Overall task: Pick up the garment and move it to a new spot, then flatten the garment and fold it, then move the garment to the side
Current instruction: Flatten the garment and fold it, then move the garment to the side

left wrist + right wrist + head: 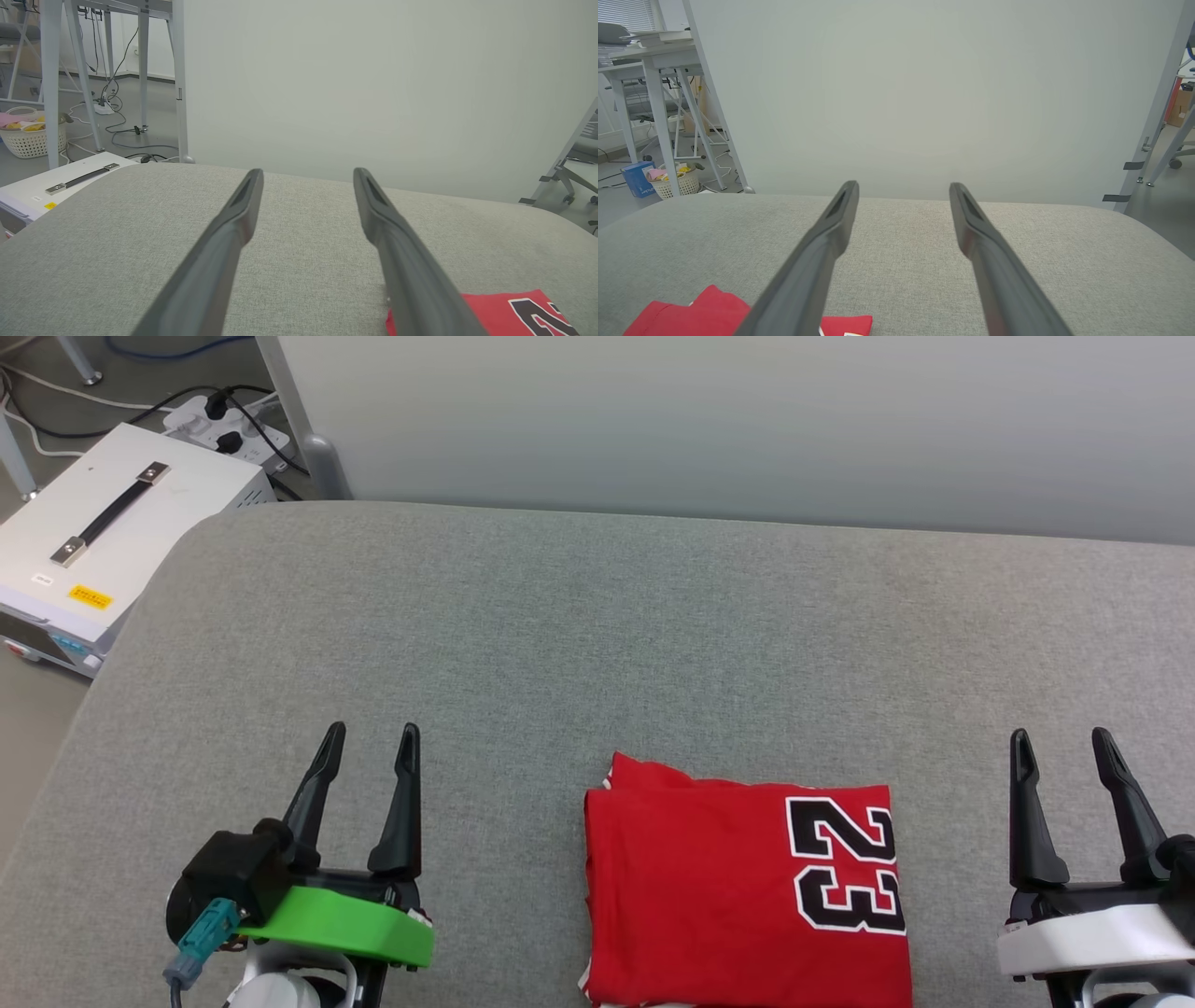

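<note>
Seems past folding the garment (738,896), flat on the tabletop (560,635) between open, empty left hand (372,730) and right hand (1060,735); probably just needs moving aside.

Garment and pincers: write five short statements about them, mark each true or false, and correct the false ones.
1. The garment lies folded on the grey surface. True.
2. The left pincer and the right pincer both stand open. True.
3. The right pincer grips the garment's edge. False: it is apart from the garment, off to its right, and holds nothing.
4. The garment's number is folded out of sight. False: the 23 shows on top, near the garment's right edge.
5. A white box with a black handle stands off the grey surface, beyond its far left corner. True.
</note>
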Controlling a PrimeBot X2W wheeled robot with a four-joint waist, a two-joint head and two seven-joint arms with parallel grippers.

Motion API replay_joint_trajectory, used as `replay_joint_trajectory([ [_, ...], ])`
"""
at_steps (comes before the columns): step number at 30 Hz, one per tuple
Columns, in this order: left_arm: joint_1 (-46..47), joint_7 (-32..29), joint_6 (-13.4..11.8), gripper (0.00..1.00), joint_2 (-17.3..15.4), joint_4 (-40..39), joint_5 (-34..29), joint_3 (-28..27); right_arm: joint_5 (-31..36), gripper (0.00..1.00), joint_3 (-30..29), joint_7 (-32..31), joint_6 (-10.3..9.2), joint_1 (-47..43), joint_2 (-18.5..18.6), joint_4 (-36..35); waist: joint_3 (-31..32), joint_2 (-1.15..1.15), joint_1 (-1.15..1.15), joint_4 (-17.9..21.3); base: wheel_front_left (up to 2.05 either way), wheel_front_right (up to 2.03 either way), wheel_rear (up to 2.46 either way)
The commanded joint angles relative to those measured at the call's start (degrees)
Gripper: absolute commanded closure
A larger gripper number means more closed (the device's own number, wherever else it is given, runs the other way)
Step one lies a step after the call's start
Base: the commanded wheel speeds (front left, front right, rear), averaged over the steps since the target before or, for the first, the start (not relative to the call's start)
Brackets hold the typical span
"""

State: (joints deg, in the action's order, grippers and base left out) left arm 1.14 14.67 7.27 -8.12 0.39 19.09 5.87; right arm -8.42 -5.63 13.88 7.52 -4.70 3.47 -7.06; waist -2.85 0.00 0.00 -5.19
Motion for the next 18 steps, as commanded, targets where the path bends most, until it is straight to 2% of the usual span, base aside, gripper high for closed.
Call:
replay_joint_trajectory([
  [1, -0.97, 0.32, 0.20, 0.00, -0.05, -0.19, -0.54, 0.20, 0.47, 0.00, 0.03, 0.31, -0.03, -0.23, -0.17, 0.12, 0.05, 0.00, 0.00, -0.08, 0.00, 0.00, 0.00],
  [8, -0.68, 0.32, 0.21, 0.00, -0.72, 0.04, 0.04, 1.51, 0.58, 0.00, 0.22, -0.52, -0.03, -0.32, 0.07, -0.18, -0.16, 0.00, 0.00, -0.43, 0.00, 0.00, 0.00],
  [11, -0.39, 0.32, 0.21, 0.00, -0.85, 0.14, 0.37, 1.97, -1.41, 0.00, 1.08, -3.02, -0.03, -0.17, 0.12, 0.02, -0.57, 0.00, 0.00, -0.71, 0.00, 0.00, 0.00],
  [15, -0.01, 0.32, 0.21, 0.00, -1.03, 0.21, 0.81, 2.42, -3.65, 0.00, 4.14, -13.49, -0.03, 0.00, 2.36, 0.43, -1.36, 0.00, 0.00, -1.11, 0.00, 0.00, 0.00],
  [18, 0.25, 0.33, 0.21, 0.00, -1.10, 0.31, 1.21, 2.65, -5.84, 0.00, 7.00, -25.11, -0.03, 0.47, 4.82, -0.10, -2.12, 0.00, 0.00, -1.35, 0.00, 0.00, 0.00],
])
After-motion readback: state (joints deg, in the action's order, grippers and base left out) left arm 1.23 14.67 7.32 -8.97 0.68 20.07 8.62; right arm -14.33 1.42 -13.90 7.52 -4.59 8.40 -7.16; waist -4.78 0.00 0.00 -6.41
